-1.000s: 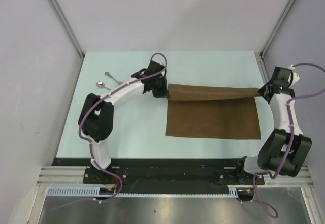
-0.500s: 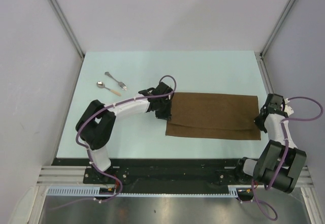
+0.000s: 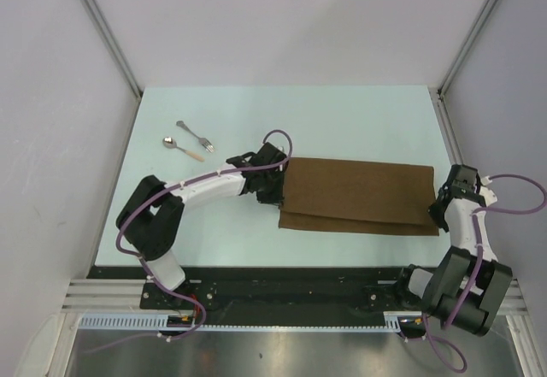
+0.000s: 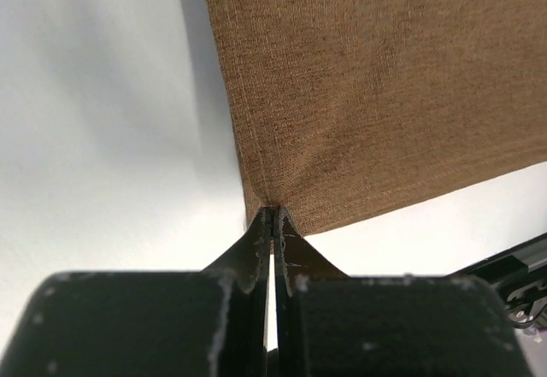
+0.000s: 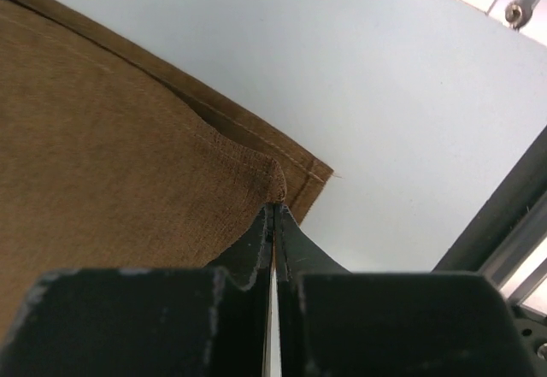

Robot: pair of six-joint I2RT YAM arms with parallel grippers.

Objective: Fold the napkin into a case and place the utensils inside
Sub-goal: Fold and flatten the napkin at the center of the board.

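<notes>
As napkin (image 3: 355, 193) lay folded mid-table, long axis ran left-right; left gripper (image 4: 273, 216) clamped its near-left corner, right gripper (image 5: 273, 210) its near-right; both arms low, seemingly grazing table (image 3: 359, 120).

Napkin: we count one napkin (image 3: 355, 193), and we can tell two layers of it apart.
Fork: we count one fork (image 3: 195, 134).
Spoon: we count one spoon (image 3: 182, 148).
Utensils in all: we make that two.
Arms: we count two, a left arm (image 3: 209, 187) and a right arm (image 3: 468, 232).
Grippers: we count two, a left gripper (image 4: 273, 215) and a right gripper (image 5: 273, 210), with two fingers on each.
Cables: we count two purple ones, a left cable (image 3: 279, 132) and a right cable (image 3: 513, 177).
Table: we count one table (image 3: 342, 116).
</notes>
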